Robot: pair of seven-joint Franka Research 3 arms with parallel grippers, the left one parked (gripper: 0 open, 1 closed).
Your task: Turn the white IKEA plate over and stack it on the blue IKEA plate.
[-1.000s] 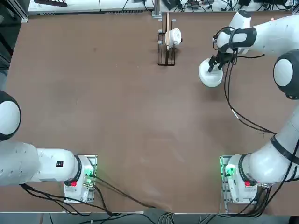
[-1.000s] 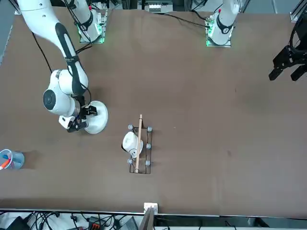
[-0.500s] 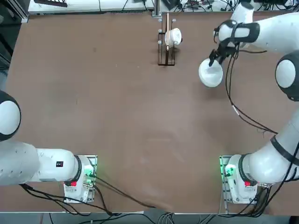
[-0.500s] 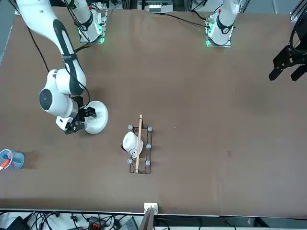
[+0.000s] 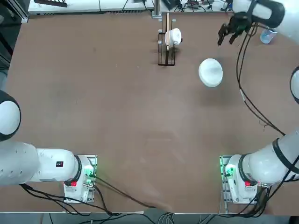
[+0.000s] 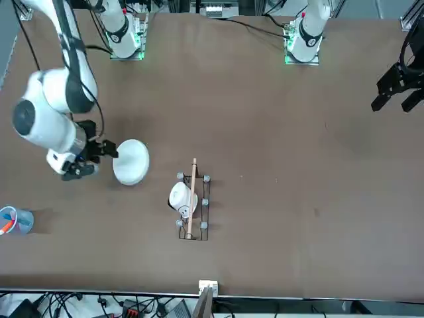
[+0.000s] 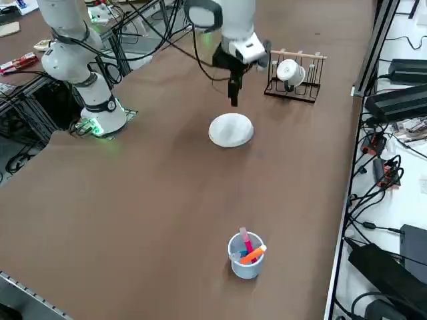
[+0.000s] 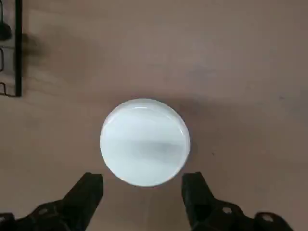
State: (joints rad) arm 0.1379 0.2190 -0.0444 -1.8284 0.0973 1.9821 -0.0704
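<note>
Your right gripper point(image 8: 143, 190) hangs in the air above the table with its two black fingers point(image 8: 89, 192) spread wide and nothing between them; in the wrist view the jaws frame a round plain white plastic plate with a raised rim, the white IKEA plate point(image 8: 144, 141), from well above, touching nothing; that plate lies alone in view on the brown table point(image 5: 117, 116), near the far side of the working arm's half, and it shows a smooth domed face, so I judge it to be lying bottom-up, already turned over; the pale light-blue plate it should sit on is not visible in any view, so you cannot confirm from here whether it is hidden beneath the white one or elsewhere; if it is underneath, the stack is made and only the retreat is left; if not, the stacking is still to do; count one white plate, no blue plate in sight; beside it, apart, stands one dark wire rack with a wooden rail point(image 5: 166, 44) holding one small white cup-shaped object point(image 5: 174, 36); further off towards the table's right edge stands one clear bluish cup point(image 7: 245, 255) with orange and pink pieces in it.
</note>
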